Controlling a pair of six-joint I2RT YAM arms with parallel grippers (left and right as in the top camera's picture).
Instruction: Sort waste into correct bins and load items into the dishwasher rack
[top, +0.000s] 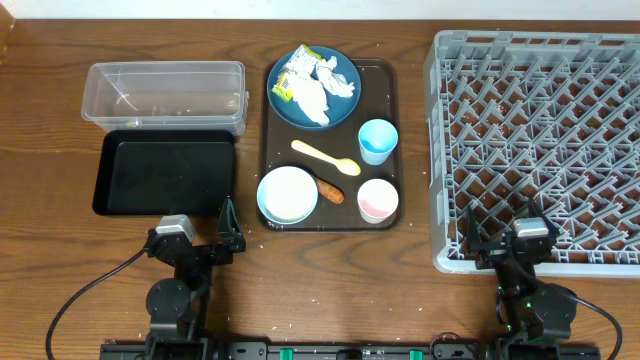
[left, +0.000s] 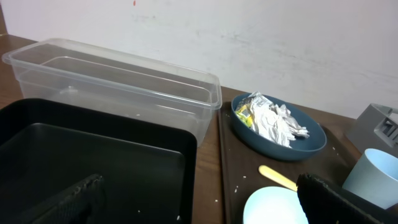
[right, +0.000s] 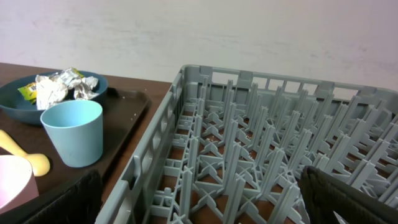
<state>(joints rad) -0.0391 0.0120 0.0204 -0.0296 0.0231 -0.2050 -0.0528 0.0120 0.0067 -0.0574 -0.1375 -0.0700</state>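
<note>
L tool (left: 199, 186): jaws spread as wide as they go, nothing in them, low at the 6 o'clock edge of the brown wood-grain desk (top: 40, 150). R tool (right: 200, 175): same, wide and empty.

At 12 o'clock from the L tool is the shallow black rectangular tray (top: 165, 175), w/ the clear plastic rectangular tub (top: 165, 70) hard against its far side. Both look bare inside.

At 1 o'clock is the dark brown serving tray (top: 385, 95) w/ the lot:
- The pale round bowl (top: 288, 194) is nearest.
- The small orange-brown finger-shaped food piece (top: 330, 190) is just at the bowl's 3 o'clock.
- The pink cup (top: 377, 200) is past that.
- The pale yellow spoon (top: 325, 157) is mid-tray.
- The pale blue cup (top: 377, 140) is at the spoon's 3 o'clock.
- The big dark blue round bowl (top: 340, 112) is at the 12 o'clock end, w/ crumpled white paper scraps (top: 318, 85) and a yellow-green wrapper (top: 283, 90) heaped in it.

The R tool sits at the 6 o'clock rim of the large square grey plastic lattice rack (top: 432, 150).

Handling, my guess:
- **Paper:** v. light, soft, springy. Pinch the bulk from above.
- **Food piece:** soft, prob. greasy. Gentle pinch across its short side.
- **Cups:** light and stiff. Take the rim, one finger inside.
- **Bowls:** rigid, slick, heavier, so rim grip only. The blue bowl has a raised rim, so its edge is easy to grip.
- **Spoon:** thin and low. Take it mid-handle.

The desk looks smooth, so things may slide. A plain pale wall (left: 249, 37) stands at 12 o'clock. The gap betw. the two trays is narrow.
</note>
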